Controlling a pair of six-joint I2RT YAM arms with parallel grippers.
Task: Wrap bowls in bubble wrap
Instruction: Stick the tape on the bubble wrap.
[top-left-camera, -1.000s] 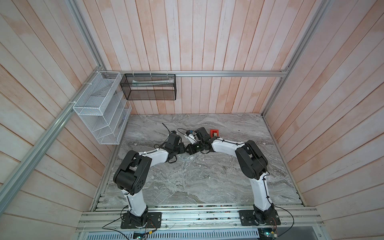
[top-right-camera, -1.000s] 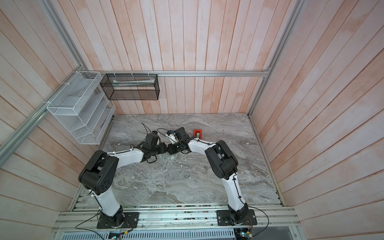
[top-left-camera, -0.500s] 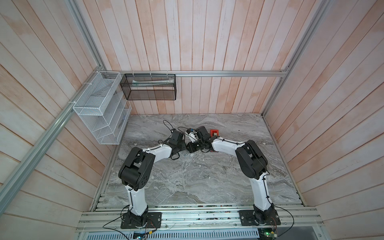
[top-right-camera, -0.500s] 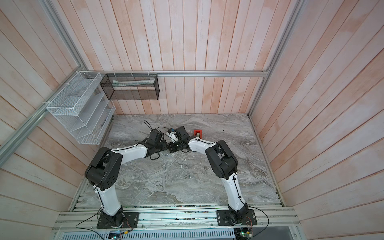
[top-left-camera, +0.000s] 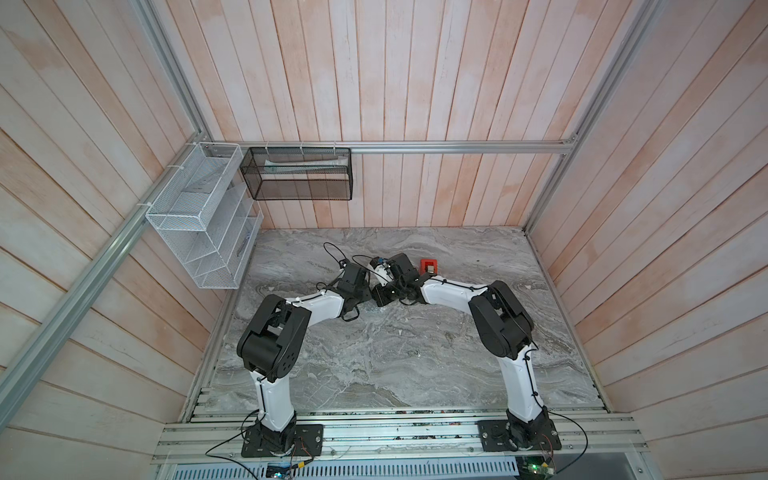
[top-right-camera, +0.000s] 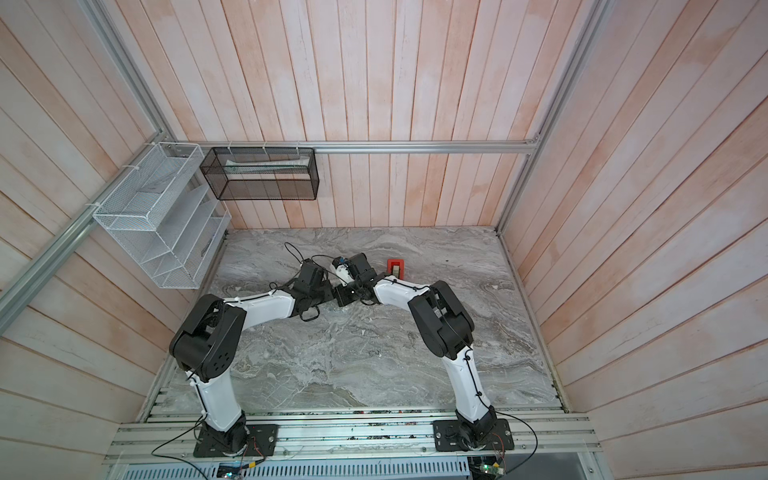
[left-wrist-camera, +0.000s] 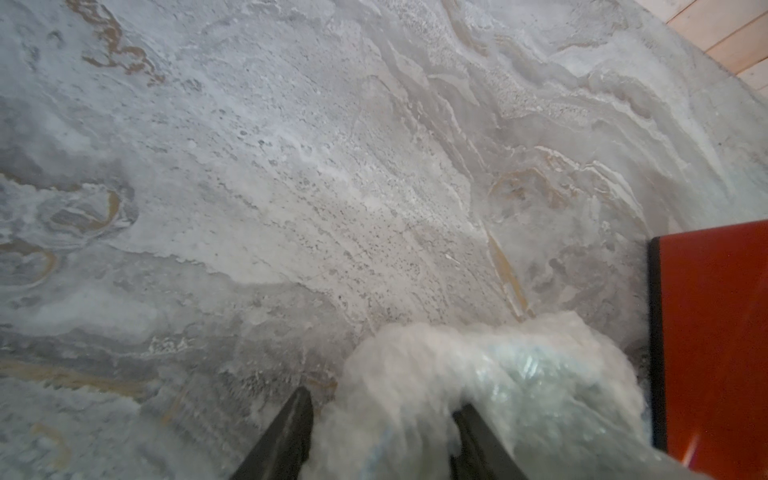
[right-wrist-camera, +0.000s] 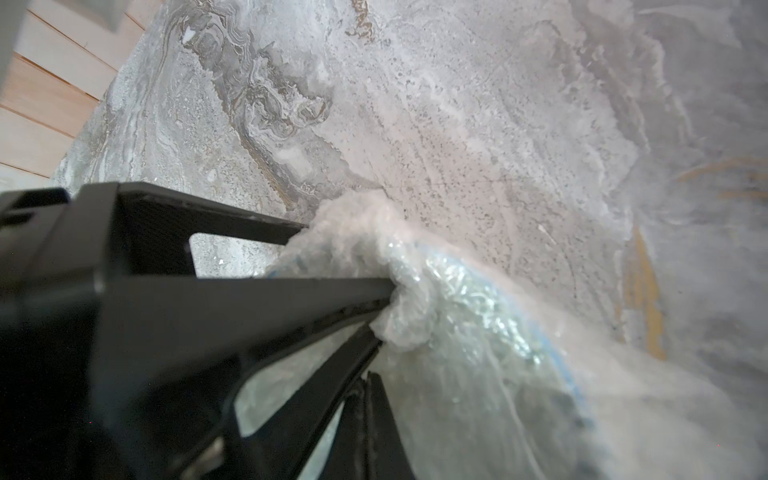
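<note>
left gripper (left-wrist-camera: 384, 401) jaws half open and gripping the bunched bubble wrap (left-wrist-camera: 519, 374), right gripper (right-wrist-camera: 368, 378) jaws shut tight against it, red tape dispenser (left-wrist-camera: 715, 332) just beside

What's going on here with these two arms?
Two robot arms are wrapping a small bowl in bubble wrap on the marble table. The left gripper clamps the whitish bundle, the bowl's bluish rim showing through; the right gripper is shut, apparently pinching a fold. A red tape dispenser sits close beside the bundle.
</note>
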